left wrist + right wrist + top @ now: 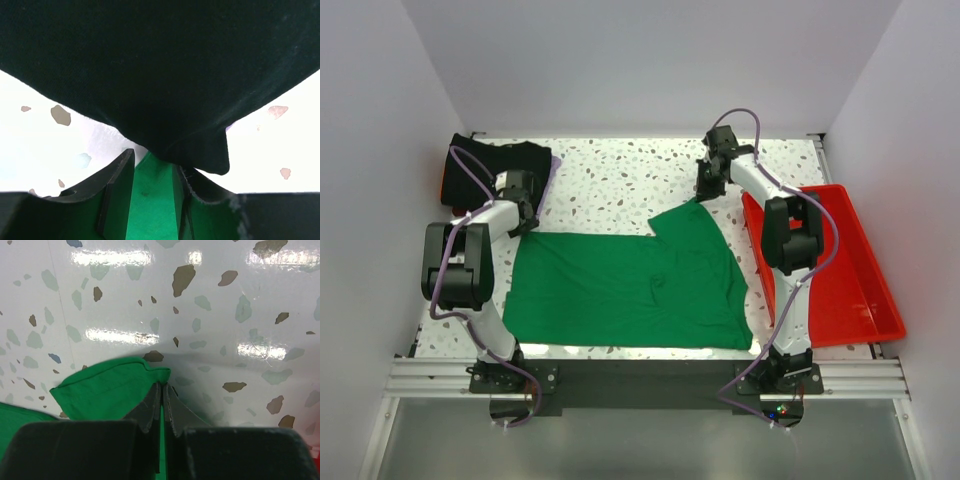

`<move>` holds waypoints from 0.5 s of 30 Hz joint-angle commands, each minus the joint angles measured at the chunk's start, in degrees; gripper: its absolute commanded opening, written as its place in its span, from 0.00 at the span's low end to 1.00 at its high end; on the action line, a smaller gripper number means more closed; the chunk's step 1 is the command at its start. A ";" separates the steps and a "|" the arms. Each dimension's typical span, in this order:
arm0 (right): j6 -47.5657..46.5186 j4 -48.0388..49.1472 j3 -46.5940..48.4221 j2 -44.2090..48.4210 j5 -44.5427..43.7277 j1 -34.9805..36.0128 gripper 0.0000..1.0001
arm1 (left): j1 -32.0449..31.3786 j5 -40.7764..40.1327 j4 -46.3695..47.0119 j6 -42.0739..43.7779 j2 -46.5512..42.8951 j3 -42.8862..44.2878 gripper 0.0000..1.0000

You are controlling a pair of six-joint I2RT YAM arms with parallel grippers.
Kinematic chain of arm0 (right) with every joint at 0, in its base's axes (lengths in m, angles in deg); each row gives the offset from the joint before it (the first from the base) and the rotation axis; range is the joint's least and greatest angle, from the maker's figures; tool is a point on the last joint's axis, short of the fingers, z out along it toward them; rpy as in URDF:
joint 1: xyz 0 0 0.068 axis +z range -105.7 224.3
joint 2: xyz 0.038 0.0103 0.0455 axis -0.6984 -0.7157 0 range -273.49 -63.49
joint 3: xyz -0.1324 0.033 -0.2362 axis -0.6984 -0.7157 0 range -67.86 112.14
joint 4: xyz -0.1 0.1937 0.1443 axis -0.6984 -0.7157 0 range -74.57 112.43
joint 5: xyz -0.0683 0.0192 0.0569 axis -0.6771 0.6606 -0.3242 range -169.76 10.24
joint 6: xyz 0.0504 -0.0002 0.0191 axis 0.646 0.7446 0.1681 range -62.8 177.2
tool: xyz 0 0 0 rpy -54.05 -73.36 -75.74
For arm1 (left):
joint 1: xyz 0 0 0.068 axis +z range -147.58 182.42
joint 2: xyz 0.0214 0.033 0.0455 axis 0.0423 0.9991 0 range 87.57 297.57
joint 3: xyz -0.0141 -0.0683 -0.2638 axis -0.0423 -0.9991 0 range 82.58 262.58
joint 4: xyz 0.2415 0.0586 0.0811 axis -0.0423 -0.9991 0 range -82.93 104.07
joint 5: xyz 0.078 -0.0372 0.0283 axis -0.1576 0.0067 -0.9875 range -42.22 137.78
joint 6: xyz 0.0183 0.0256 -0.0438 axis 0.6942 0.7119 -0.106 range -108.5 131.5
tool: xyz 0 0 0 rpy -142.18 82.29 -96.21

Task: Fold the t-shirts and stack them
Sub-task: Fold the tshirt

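Note:
A bright green t-shirt (630,285) lies spread flat mid-table. A pile of black t-shirts (500,162) sits at the back left, with a red edge (444,186) showing on its left side. My left gripper (526,222) is at the green shirt's back left corner. In the left wrist view it (154,162) is open, with green cloth (150,200) between its fingers and black cloth (160,75) filling the view ahead. My right gripper (705,194) is at the back sleeve tip. In the right wrist view it (162,385) is shut on the green hem (105,390).
A red plastic tray (860,290) stands along the table's right side, close to the right arm. White walls enclose the terrazzo table (620,175) on three sides. The black pile lies just behind the left gripper.

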 commanded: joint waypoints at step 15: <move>0.35 -0.02 -1.28 2.31 1.34 0.09 0.00 | 0.40 1.41 2.11 0.36 1.63 1.70 0.03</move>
